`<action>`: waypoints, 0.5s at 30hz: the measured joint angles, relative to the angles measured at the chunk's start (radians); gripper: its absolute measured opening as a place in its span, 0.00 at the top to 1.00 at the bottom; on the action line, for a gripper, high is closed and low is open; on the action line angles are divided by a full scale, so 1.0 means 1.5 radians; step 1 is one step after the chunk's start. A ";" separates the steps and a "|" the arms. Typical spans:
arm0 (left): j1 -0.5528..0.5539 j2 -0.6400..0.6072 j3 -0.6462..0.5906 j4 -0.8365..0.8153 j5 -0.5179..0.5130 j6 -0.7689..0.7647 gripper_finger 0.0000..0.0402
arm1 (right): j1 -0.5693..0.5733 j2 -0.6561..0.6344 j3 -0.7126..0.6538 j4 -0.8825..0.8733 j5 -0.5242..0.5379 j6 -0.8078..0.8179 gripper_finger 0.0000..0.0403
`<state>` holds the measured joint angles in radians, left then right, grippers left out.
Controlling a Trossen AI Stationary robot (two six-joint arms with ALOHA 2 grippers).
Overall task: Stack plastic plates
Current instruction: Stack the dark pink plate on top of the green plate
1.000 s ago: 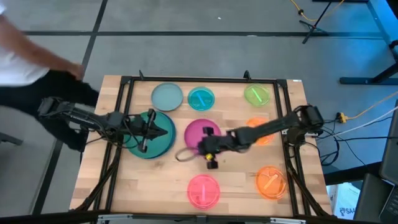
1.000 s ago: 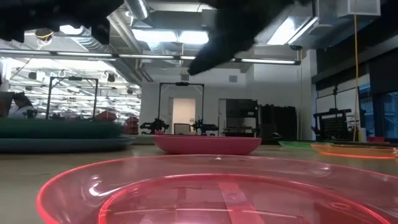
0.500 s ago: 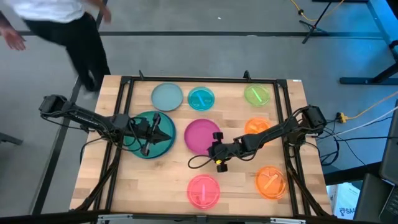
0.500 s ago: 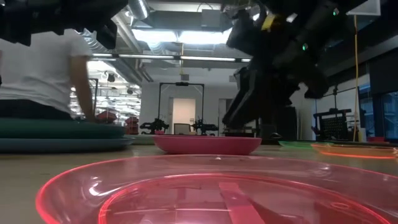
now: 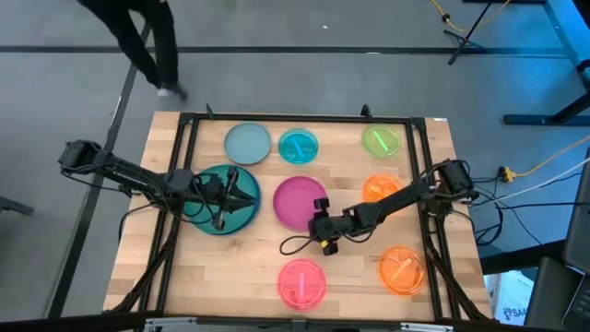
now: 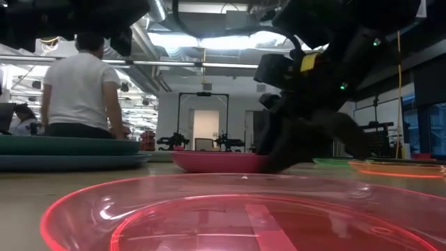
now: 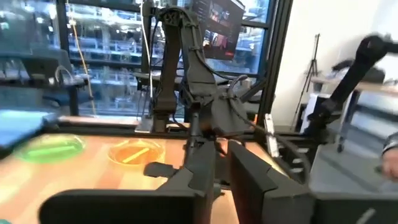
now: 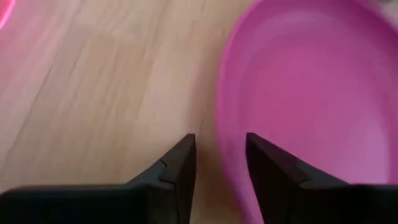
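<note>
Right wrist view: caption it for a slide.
Right gripper, fingers open, straddling the near rim of the magenta plate on the wooden table.

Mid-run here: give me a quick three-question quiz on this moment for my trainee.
1. True or false: the right gripper is shut on the pink plate.
2. Which plate's rim sits at the right gripper's open fingers? A) lime plate B) magenta plate C) pale blue plate
3. Fill in: the left gripper hangs over the green-and-teal stack, on the table's ____ side in the high view.

Key: 1 false; 2 B; 3 left.
</note>
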<state>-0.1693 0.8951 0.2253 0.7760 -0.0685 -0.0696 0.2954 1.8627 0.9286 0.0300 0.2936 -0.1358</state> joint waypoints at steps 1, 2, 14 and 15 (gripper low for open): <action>0.003 -0.004 0.000 0.002 0.000 0.032 0.88 | -0.001 0.001 0.001 0.006 0.002 -0.003 0.71; 0.005 -0.009 0.000 0.002 0.000 0.062 0.87 | -0.005 0.003 0.000 0.008 0.002 -0.003 0.73; -0.027 -0.098 0.002 -0.013 0.000 0.103 0.85 | -0.052 0.005 0.019 0.119 -0.028 -0.033 0.96; -0.031 -0.106 0.002 -0.017 -0.001 0.104 0.85 | -0.051 0.006 0.029 0.128 -0.030 -0.044 0.97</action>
<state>-0.2159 0.7366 0.2276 0.7504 -0.0692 0.0858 0.2183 1.8709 0.9727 0.2215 0.2491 -0.2013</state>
